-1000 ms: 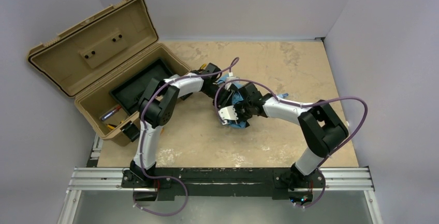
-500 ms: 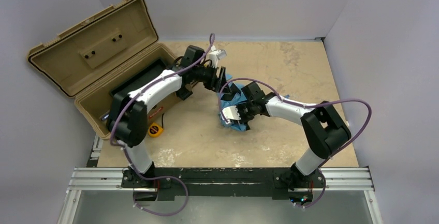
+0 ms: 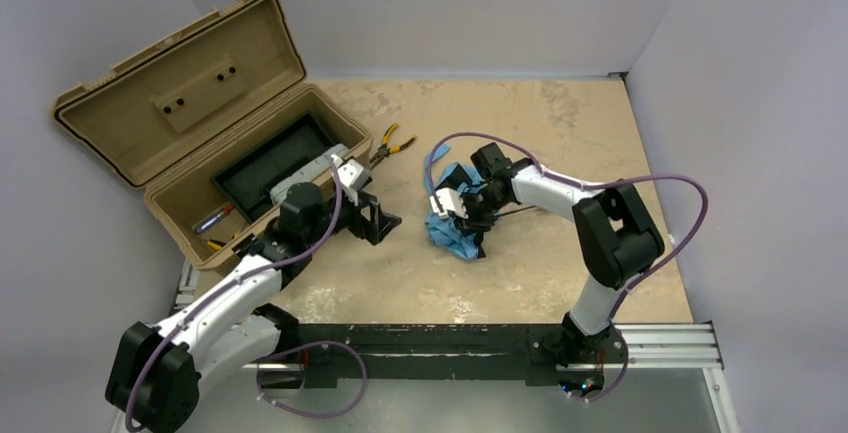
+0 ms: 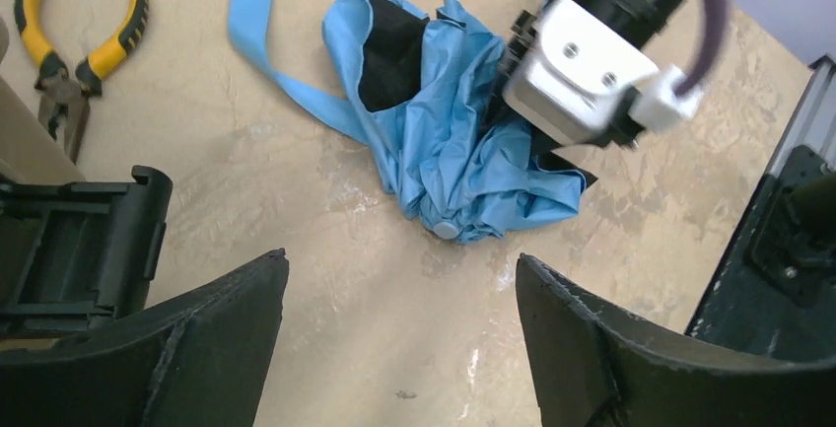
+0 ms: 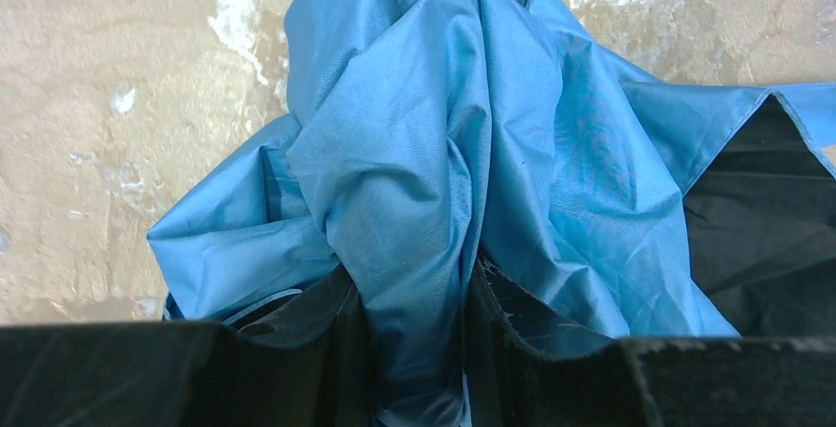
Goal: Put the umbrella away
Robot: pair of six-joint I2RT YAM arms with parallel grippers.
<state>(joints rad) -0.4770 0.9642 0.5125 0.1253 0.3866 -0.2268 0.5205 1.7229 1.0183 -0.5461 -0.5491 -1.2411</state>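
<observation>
**A:** Mid-table, between the two arms: the umbrella [image 4: 444, 141] lies as a crumpled sky-blue bundle. Black lining shows in places, and its strap [image 4: 251, 13] trails out flat toward the pliers [image 4: 69, 52].

**B:** Grip status?

**A:** The right gripper [image 5: 416, 309] is down on the bundle, jaws narrowed onto a bunched fold of the fabric. The cloth is pinched between both fingers, nothing else in them.

**B:** Other side?

**A:** The left gripper [image 4: 399, 279] is spread wide, with only bare table [image 3: 560, 123] seen between its fingers [image 4: 227, 319]. It holds nothing. It sits well apart from the bundle, near the front wall of the toolbox [image 3: 200, 73], pointed at the umbrella.

**B:** Box?

**A:** Tan, at the far left, lid up. There's a black tray [image 3: 270, 158] inside and small items beside it, too small to identify. The umbrella is fully outside, on the tabletop.

**B:** Pliers in the way?

**A:** Yellow-handled, flat on the table between the box corner and the bundle. They're apart from the strap end.
</observation>
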